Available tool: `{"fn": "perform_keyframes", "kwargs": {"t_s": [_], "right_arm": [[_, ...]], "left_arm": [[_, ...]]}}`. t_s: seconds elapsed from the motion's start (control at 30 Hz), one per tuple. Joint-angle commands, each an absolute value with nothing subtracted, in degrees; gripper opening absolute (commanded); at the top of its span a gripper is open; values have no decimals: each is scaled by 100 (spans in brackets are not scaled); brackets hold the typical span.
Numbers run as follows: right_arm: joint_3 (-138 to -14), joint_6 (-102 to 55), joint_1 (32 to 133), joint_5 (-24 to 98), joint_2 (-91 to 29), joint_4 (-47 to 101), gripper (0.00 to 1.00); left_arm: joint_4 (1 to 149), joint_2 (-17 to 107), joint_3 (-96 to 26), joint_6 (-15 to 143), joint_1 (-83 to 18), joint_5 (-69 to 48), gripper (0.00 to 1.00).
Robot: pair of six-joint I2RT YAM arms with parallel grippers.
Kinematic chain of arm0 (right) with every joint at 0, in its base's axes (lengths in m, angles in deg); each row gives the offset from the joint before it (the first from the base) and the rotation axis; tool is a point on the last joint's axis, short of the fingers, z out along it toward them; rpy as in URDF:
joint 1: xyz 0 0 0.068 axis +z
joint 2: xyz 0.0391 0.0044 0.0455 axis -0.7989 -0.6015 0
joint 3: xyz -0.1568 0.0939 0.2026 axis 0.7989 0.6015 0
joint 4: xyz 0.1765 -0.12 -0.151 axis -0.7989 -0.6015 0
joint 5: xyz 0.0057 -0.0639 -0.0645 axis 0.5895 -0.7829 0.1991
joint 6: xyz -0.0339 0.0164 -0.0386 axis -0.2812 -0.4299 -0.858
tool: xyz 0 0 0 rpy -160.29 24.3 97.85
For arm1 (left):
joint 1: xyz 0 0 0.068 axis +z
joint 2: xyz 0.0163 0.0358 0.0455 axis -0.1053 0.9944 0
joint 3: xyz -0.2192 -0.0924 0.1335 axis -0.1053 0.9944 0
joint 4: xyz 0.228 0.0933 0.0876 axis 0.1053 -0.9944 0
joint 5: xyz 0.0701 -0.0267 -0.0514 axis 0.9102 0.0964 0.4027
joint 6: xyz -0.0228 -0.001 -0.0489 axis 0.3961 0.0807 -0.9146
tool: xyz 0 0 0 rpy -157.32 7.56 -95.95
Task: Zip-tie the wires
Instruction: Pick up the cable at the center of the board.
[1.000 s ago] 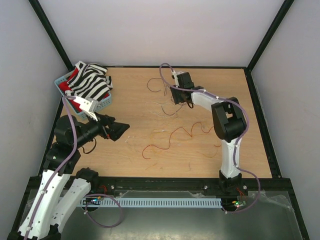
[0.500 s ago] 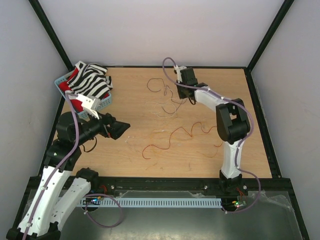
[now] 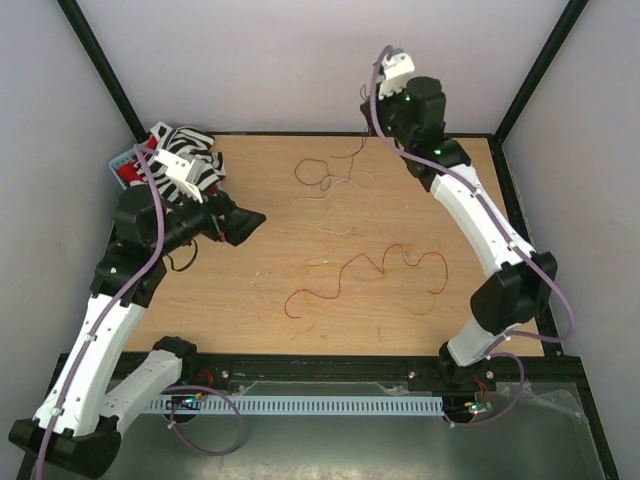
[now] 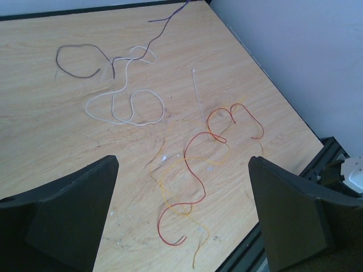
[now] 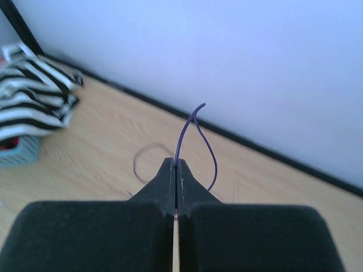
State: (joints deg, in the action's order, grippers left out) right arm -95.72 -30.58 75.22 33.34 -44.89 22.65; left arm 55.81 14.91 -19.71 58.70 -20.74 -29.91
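Observation:
Several thin wires lie loose on the wooden table: a red wire point(image 3: 370, 265) point(image 4: 195, 170), an orange wire point(image 4: 164, 195), a pale white wire point(image 4: 136, 93) and a dark wire point(image 3: 318, 170). The zip tie point(image 4: 198, 99), a straight pale strip, lies between the white and red wires. My right gripper point(image 3: 372, 130) point(image 5: 176, 165) is raised over the table's back edge, shut on one end of the dark wire point(image 5: 187, 127), which loops up from the fingertips. The rest of that wire trails down to the table. My left gripper point(image 3: 250, 228) point(image 4: 182, 164) hangs open above the table's left side, holding nothing.
A blue basket point(image 3: 122, 160) point(image 5: 20, 153) holding striped black-and-white cloth point(image 3: 190, 165) point(image 5: 34, 107) stands at the back left corner. White walls and a black frame close in the table at the back and sides.
The right gripper has shut on the dark wire and risen toward the back wall, pulling one end up. The left arm has lifted a little, still open.

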Motion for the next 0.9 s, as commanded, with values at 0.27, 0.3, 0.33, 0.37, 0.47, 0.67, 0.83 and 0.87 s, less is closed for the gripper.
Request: {"fn": "perform_keyframes", "kwargs": {"t_s": [0.27, 0.3, 0.33, 0.37, 0.47, 0.67, 0.83, 0.87], "right_arm": [[-10967, -2592, 7512, 4359, -3900, 3233, 0], [-11079, -2549, 7515, 4411, -3920, 3139, 0], [-11112, -2502, 7517, 4452, -3910, 3086, 0], [-11102, -2462, 7516, 4478, -3899, 3034, 0], [-10883, -2313, 7511, 4539, -3777, 2928, 0], [-10289, -1567, 7510, 4823, -3490, 2641, 0], [-9556, -1090, 7533, 4906, -3165, 2701, 0], [-9440, -1010, 7532, 4928, -3088, 2742, 0]], "left_arm": [[6869, 2463, -2407, 5668, -2030, -3304, 99], [6998, 2524, -2450, 5623, -2028, -3387, 99], [7137, 2589, -2494, 5584, -2029, -3480, 99], [7257, 2655, -2547, 5508, -2028, -3555, 99], [7770, 2879, -2732, 5300, -2029, -3911, 99], [8482, 3505, -3271, 4964, -2123, -4599, 99], [8942, 3979, -3572, 5209, -2693, -4737, 98], [8996, 4077, -3632, 5308, -2835, -4738, 97]]}}
